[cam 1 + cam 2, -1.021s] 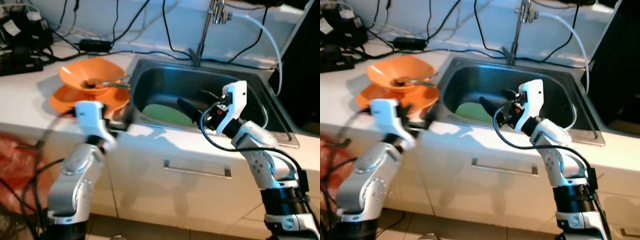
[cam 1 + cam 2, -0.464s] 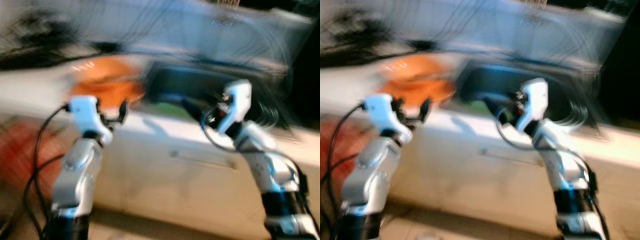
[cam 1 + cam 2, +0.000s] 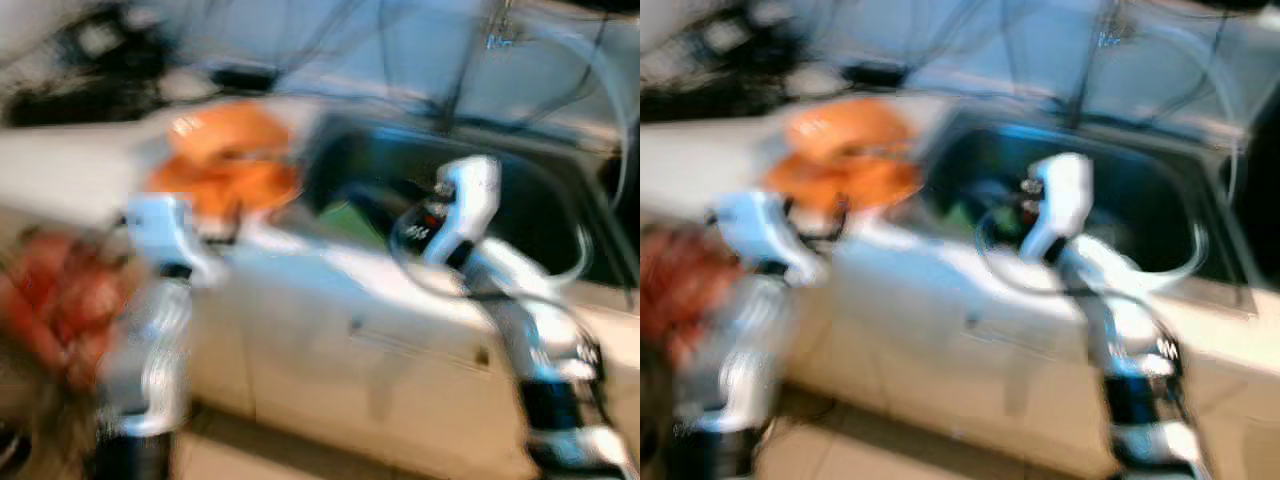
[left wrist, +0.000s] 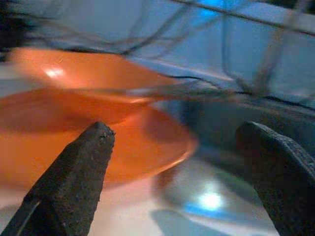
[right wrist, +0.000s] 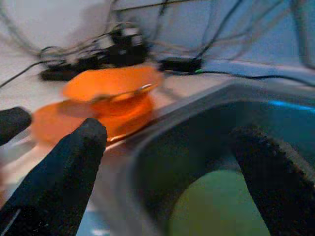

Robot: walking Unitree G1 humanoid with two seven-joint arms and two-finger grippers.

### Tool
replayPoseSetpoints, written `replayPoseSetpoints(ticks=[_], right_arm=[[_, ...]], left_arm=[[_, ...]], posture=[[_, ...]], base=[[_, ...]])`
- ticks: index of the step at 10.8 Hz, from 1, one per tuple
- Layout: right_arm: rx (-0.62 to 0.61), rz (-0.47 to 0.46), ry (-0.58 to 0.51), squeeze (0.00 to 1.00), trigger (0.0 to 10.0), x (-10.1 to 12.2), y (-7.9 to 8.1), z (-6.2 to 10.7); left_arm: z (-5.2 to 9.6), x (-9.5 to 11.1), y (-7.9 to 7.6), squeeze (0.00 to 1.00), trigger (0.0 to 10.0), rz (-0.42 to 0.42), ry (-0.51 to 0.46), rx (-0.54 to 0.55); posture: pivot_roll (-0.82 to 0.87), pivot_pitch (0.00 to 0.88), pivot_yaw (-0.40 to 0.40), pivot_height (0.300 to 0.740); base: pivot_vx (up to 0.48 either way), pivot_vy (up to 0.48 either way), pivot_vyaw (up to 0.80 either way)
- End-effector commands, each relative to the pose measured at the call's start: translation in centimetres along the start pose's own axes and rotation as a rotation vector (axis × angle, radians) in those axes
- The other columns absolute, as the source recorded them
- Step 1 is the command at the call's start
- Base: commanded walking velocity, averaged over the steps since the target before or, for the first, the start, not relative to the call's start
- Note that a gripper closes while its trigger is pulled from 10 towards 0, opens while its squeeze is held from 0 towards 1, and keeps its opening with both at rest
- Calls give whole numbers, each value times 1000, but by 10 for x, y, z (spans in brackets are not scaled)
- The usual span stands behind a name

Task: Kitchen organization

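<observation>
Camera swung — right wrist reveals green plate (image 5: 216,206).

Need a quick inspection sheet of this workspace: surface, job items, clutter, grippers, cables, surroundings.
Surface: white counter with a dark sink.
Job's things: orange bowl holding a utensil, on an orange plate; green item in the sink.
Clutter: dark gear at the wall.
Grippers: left gripper open, facing the plate; right gripper open over the sink.
Cables: black cables along the wall.
Surroundings: head views blurred; faucet, cabinet drawer, red item by the floor.
</observation>
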State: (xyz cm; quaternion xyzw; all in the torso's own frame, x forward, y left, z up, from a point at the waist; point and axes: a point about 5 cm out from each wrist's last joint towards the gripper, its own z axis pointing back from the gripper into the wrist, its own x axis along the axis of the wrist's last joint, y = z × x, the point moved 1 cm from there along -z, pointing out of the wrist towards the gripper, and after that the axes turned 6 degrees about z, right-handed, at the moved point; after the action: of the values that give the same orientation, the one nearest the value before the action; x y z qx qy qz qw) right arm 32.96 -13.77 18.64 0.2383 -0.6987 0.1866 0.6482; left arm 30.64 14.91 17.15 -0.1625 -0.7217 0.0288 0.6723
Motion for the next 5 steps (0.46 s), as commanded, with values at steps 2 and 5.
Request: replayPoseSetpoints(ticks=[2, 5], right_arm=[[31, 7, -34, 0, 10000, 8, 9, -8], [29, 6, -33, 0, 10000, 8, 9, -8]], left_arm=[[1, 9, 7, 0, 10000, -23, -25, 21], [1, 9, 6, 0, 10000, -22, -21, 20]], posture=[[125, 40, -44, 740], [125, 43, -39, 740]], base=[[0, 0, 0], [0, 0, 0]])
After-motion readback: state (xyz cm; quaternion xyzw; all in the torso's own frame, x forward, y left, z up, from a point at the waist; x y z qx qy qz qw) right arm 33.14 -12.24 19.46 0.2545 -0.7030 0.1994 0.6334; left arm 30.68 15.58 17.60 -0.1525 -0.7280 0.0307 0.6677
